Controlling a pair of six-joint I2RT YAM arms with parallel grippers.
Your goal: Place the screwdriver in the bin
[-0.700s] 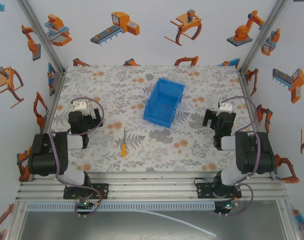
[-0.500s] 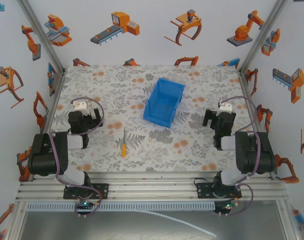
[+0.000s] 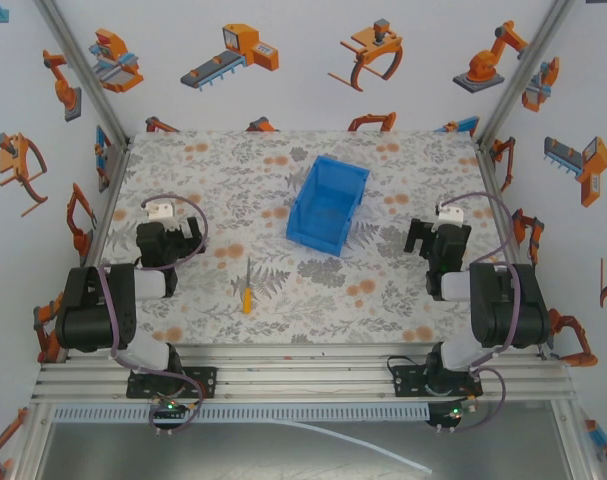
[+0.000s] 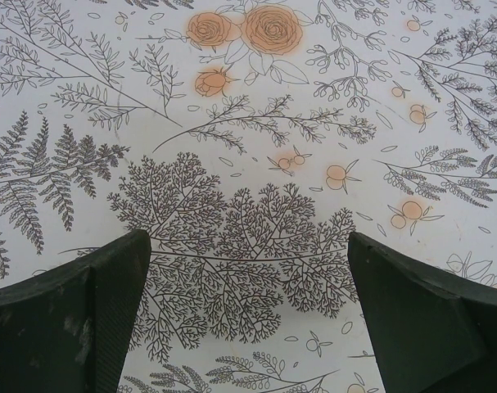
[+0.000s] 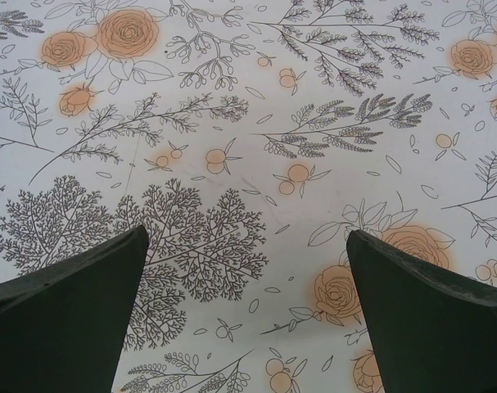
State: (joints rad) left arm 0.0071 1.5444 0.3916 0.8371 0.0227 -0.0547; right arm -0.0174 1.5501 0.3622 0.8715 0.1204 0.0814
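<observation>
Floral-print tabletop (image 3: 403, 290): blue plastic open-top rectangular bin (image 3: 328, 205) sits mid-far. Left gripper (image 3: 168, 235) and right gripper (image 3: 438, 237) have jaws spread and empty. Small orange-handled screwdriver (image 3: 247, 290) lies at bin's 7 o'clock, shaft toward 12. The left gripper is nearer, so it should pinch across the handle.

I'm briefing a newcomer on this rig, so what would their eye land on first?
The blue bin stands out mid-table on the floral mat. Closer in, a small orange-handled screwdriver lies alone, left of the bin. The left gripper and right gripper are open and empty.
</observation>
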